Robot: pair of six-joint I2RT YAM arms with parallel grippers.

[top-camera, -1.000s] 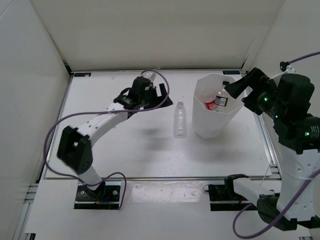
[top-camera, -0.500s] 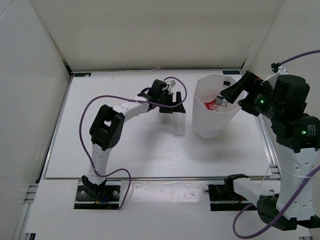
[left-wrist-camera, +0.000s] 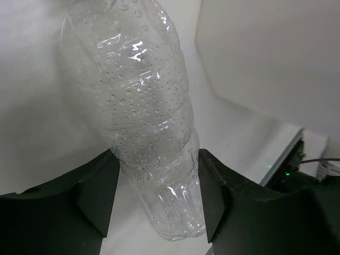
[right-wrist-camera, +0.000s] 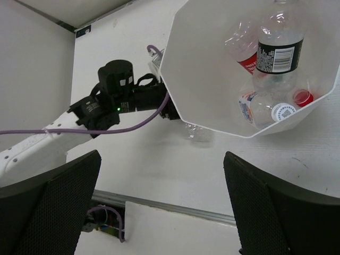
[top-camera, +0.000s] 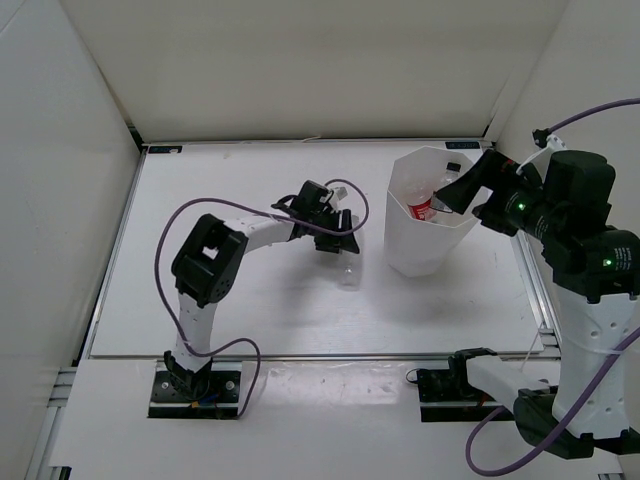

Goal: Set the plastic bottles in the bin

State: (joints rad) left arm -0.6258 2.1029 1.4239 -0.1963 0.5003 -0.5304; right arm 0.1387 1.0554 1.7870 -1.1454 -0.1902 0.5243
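White bench [top-camera: 230,320], walled at the far, left and right edges. Right arm [top-camera: 590,250] tall over the near right corner. Left arm [top-camera: 205,265] folded low from the near left toward mid-bench, purple cable [top-camera: 190,212] looped over it.

Toward the far right corner, the bin [top-camera: 425,250]: upright, mouth up, standing between the two grippers. Right gripper [top-camera: 455,190] above the bin's right rim, fingers [right-wrist-camera: 58,207] spread wide, holding nothing. Left gripper [top-camera: 340,243] low at mid-bench, just left of the bin, one finger on either side of the plain bottle [left-wrist-camera: 143,106] and right against its walls; squeezing or merely touching, cannot tell.

Plain bottle on its side on the bench, long axis roughly far edge to near edge, near end poking out below the gripper, cap end hidden. Bare bench open to the left and toward the near edge.

Inside the bin, three bottles piled: black-labelled bottle [right-wrist-camera: 279,50], red-labelled bottle [right-wrist-camera: 245,58], blue-white bottle [right-wrist-camera: 260,109], with a red cap [right-wrist-camera: 303,97] against the wall.
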